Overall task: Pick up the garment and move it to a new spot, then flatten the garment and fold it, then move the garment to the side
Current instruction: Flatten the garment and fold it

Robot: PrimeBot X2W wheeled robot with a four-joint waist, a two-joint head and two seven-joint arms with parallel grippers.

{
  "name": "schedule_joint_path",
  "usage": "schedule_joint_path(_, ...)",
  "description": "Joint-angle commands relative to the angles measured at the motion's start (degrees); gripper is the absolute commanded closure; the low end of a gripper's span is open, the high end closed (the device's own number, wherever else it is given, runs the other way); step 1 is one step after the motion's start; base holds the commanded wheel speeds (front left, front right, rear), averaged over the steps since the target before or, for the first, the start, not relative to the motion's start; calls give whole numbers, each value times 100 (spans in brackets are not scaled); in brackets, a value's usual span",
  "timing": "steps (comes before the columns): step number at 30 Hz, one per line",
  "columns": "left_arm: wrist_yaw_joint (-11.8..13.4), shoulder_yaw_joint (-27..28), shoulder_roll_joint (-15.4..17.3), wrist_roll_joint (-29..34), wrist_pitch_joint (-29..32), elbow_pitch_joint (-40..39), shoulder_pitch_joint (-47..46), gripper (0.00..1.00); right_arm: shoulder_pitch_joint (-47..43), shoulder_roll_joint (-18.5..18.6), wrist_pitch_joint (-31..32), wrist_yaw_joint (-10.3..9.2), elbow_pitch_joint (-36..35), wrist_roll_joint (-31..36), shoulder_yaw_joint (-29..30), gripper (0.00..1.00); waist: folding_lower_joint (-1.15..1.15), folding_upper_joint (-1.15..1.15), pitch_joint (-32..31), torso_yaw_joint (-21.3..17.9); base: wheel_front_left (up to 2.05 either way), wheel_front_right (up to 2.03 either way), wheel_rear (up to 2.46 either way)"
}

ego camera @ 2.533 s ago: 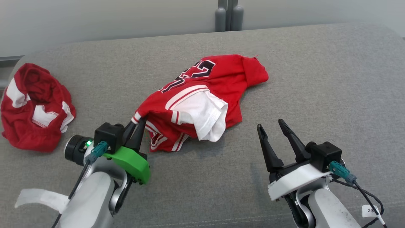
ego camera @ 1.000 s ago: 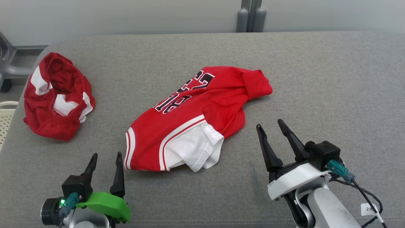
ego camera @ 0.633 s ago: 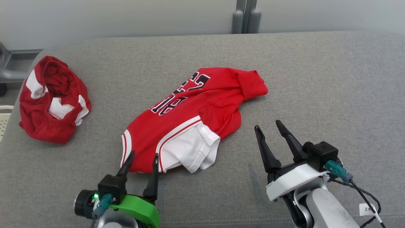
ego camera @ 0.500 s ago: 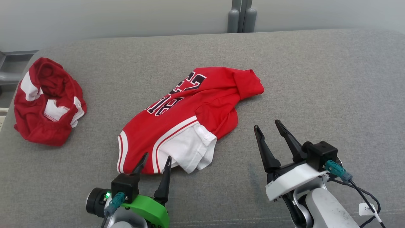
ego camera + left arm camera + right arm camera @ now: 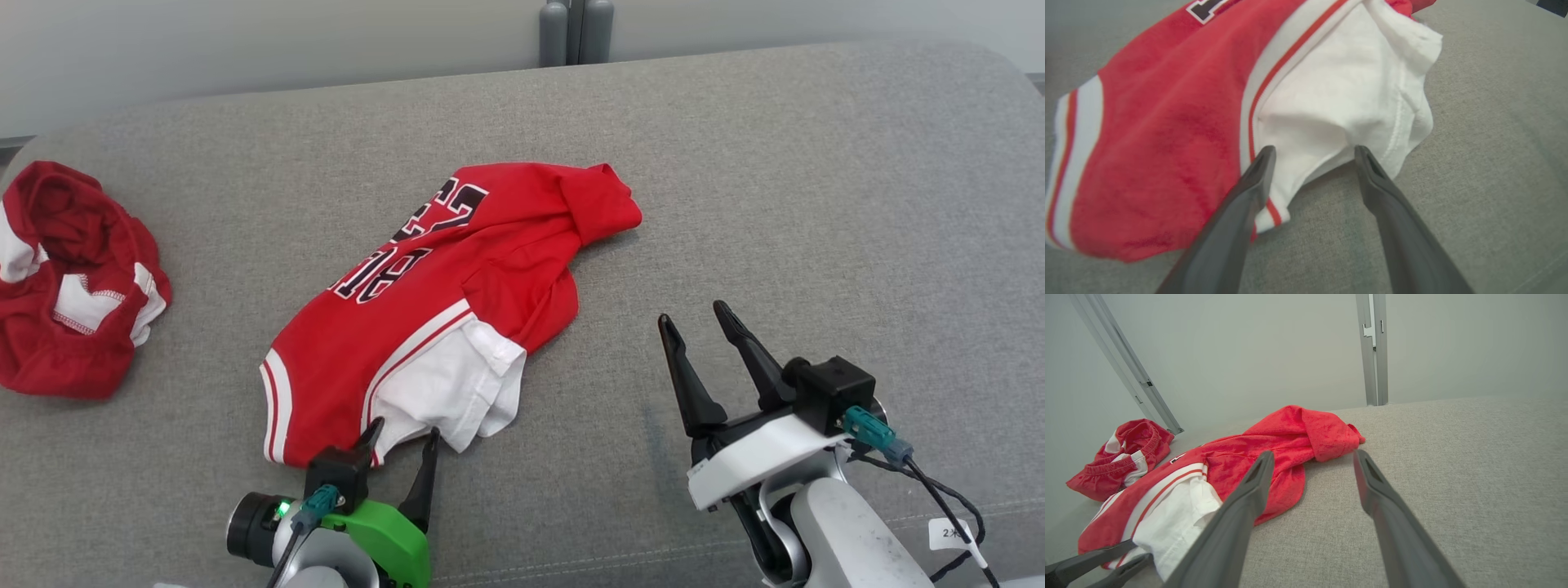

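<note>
The red jersey lies crumpled at the middle of the grey upholstered surface, with a white sleeve turned out at its near edge. 2.5 s earlier, the left tool was at the jersey's near corner, apparently pinching it, and the white sleeve was draped over the red cloth. Since then the corner has been released and the jersey has been laid out longer and flatter. Over the last 1 s the left tool has been brought back from the lower left to the near hem. Its fingers are spread, and in the left wrist view the white sleeve's edge is bracketed between them, with nothing pinched yet. The right tool is held spread and unmoved, apart from the jersey. The camera has also been shifted. The move to a new spot is judged done, and flattening is judged under way.

Dark block characters outlined in white are printed on the jersey. A "2" may be made out, but the creased remainder cannot be read with confidence. A small tag on the right arm's cable begins with "2". Red-and-white shorts lie at the far left.
</note>
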State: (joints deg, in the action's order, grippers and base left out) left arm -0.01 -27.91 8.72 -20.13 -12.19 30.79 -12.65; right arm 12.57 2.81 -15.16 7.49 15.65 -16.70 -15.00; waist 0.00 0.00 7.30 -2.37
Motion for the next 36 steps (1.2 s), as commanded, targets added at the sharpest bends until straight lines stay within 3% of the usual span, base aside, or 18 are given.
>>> schedule_joint_path(1, -22, -30, 0, 9, -19, 156, -128, 0, 56, 16, -15, 0, -19, 45, 20, 0, 0, 0, 46, -59, 0, 0, 0)
schedule_joint_path(2, -32, -47, -12, 16, -17, 253, -152, 4, 62, 16, -15, 0, -16, 49, 19, 0, 0, 0, 50, -70, 0, 0, 0)
schedule_joint_path(4, 5, -60, -43, 40, -54, 398, -212, 1, 67, 17, -15, 0, -17, 57, 31, 0, 0, 0, 52, -79, 0, 0, 0)
schedule_joint_path(5, 37, -50, -42, 50, -74, 464, -237, 18, 61, 16, -15, 0, -23, 58, 37, 0, 0, 0, 47, -79, 0, 0, 0)
schedule_joint_path(7, 121, -34, -16, 105, -114, 595, -285, 81, 38, 16, -15, 0, -28, 79, 53, 0, 0, 0, 30, -66, 0, 0, 0)
schedule_joint_path(8, 138, -35, -9, 109, -135, 659, -304, 100, 26, 16, -15, 0, -29, 87, 56, 0, 0, 0, 23, -56, 0, 0, 0)
schedule_joint_path(22, 135, 107, 51, 88, -286, 831, -436, 100, -48, 16, -15, 0, -41, 92, 70, 0, 0, 0, -36, 140, 0, 0, 0)
schedule_joint_path(36, 527, 437, 816, 156, -37, -1146, 292, 100, -162, 18, -15, 0, -17, -19, 48, 0, 0, 0, -151, 468, 0, 0, 0)
